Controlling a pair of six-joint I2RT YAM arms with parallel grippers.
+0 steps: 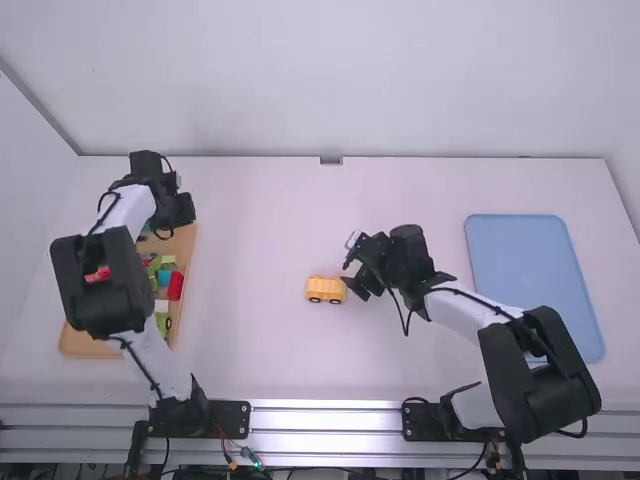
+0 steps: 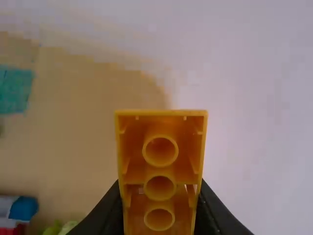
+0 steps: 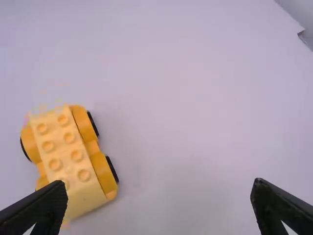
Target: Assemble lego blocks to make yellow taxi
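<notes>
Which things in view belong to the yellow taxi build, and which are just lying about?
Likely part of the job:
yellow wheeled base, on the table
yellow block, held in the left gripper

Probably just lying about:
red block and teal block, in the wooden tray
blue tray
</notes>
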